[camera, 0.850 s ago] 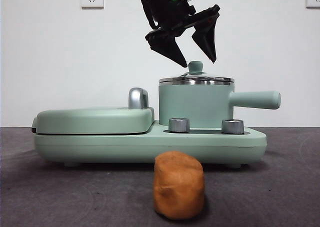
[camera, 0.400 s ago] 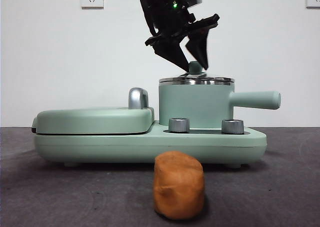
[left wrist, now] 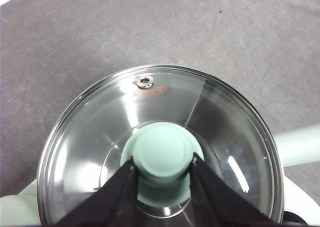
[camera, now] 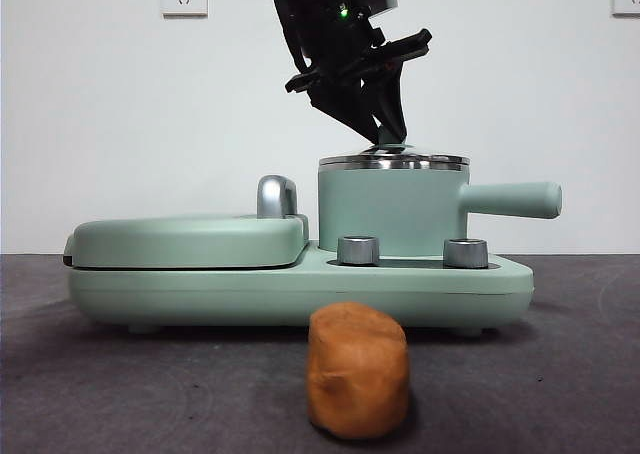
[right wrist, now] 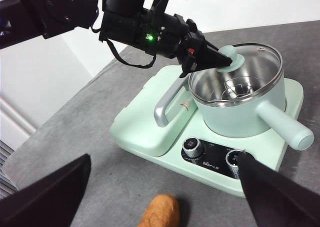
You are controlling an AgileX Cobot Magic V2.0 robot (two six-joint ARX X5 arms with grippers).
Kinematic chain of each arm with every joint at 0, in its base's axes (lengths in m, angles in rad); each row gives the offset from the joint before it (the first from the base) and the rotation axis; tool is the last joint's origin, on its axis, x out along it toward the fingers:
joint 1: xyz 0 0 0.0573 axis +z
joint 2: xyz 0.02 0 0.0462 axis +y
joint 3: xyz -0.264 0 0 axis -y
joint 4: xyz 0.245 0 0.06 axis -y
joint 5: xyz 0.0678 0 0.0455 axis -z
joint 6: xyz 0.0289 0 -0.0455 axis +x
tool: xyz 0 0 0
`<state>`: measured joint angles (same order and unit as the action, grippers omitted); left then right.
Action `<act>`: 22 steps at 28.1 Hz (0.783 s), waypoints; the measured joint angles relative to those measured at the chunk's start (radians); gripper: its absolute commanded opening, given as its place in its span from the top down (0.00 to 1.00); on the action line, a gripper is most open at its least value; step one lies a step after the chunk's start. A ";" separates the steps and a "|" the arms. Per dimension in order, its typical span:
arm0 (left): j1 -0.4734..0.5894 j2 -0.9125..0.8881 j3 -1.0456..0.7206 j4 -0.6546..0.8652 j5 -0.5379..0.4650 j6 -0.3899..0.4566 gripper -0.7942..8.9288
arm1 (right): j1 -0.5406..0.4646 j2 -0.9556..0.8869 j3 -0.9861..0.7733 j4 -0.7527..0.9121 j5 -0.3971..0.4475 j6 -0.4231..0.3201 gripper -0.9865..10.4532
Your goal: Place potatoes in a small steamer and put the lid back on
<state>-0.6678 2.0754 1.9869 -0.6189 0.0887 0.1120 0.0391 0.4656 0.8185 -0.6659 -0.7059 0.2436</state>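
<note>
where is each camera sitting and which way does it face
Front view: low at table height, looking level across the potato to the small steamer; left gripper holds the lid's knob.
Left wrist: straight down on the lid, jaws flanking its knob.
Right wrist: high, oblique; own jaws wide.
All share the steamer.

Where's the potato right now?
The potato sits on the table in front of the cooker base, below the steamer, apart from both; the left gripper is up at the lid's knob.

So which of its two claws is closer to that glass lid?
Left. The left gripper is closed on the lid's knob; the right gripper hangs open well away, above the potato.
</note>
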 measured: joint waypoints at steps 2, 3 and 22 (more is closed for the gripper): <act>0.000 0.000 0.000 0.002 0.000 0.000 0.77 | 0.000 0.000 0.000 0.000 0.000 0.000 0.51; 0.000 0.000 0.000 0.005 0.000 0.000 0.66 | 0.000 0.000 0.000 0.000 0.000 0.000 0.51; 0.003 0.013 0.001 0.055 0.015 -0.034 0.85 | 0.000 0.000 0.000 -0.005 0.000 0.000 0.51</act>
<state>-0.6651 2.0884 1.9881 -0.5640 0.1040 0.0776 0.0391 0.4656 0.8185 -0.6704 -0.7059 0.2436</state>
